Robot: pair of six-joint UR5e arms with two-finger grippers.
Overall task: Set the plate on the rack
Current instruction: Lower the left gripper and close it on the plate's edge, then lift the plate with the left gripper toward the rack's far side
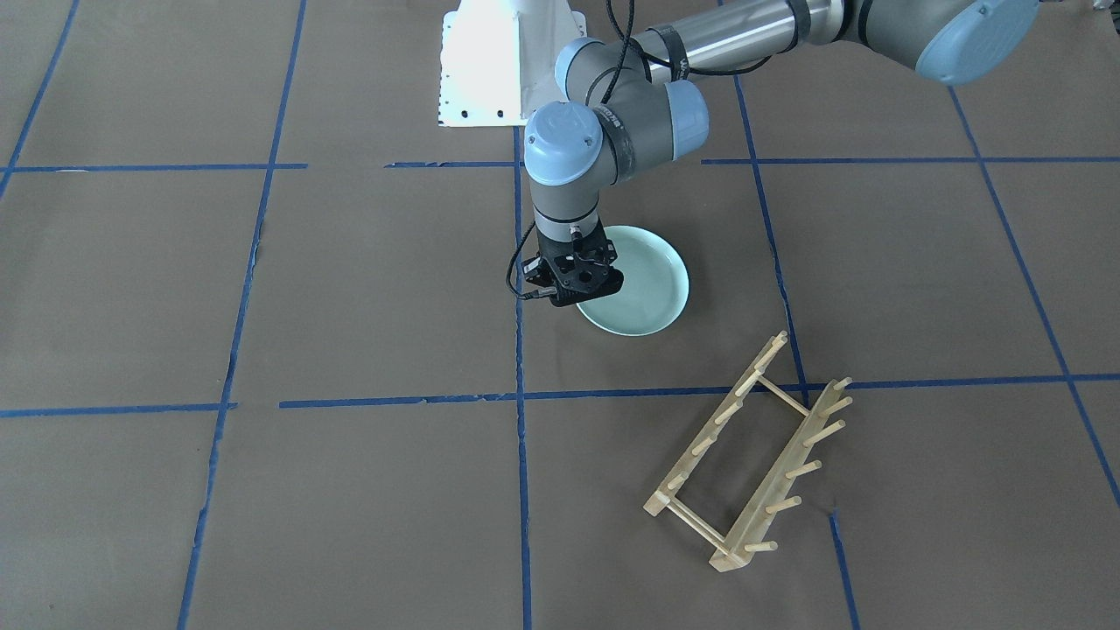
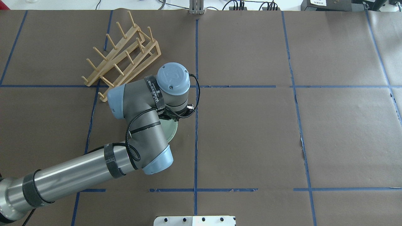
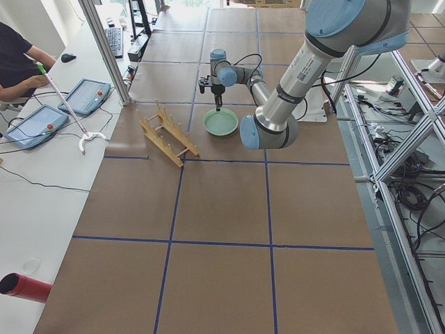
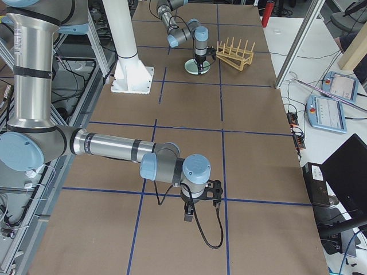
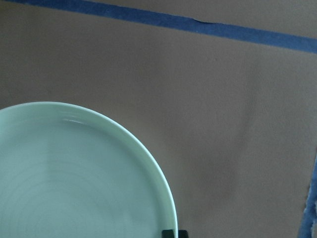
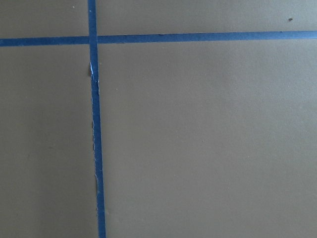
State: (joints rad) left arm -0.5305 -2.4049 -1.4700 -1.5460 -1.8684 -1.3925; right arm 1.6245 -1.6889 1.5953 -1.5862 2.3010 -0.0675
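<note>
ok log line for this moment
left gripper: at rim of round mint-green plate | plate: flat on table | light wooden peg rack: empty

The bench point(image 1: 350, 289) is matte brown, crossed by blue tape lines that form a grid of large squares. The plate point(image 1: 643, 284) is glossy pale mint green. In the wrist view it seems to carry faint concentric rings, though they are hard to make out. The rack point(image 1: 768, 490) is plain light natural wood. The left gripper point(image 1: 577, 297) is black. The left arm point(image 2: 141, 125) is grey with pale blue caps, a silver tube and black bands.
</note>
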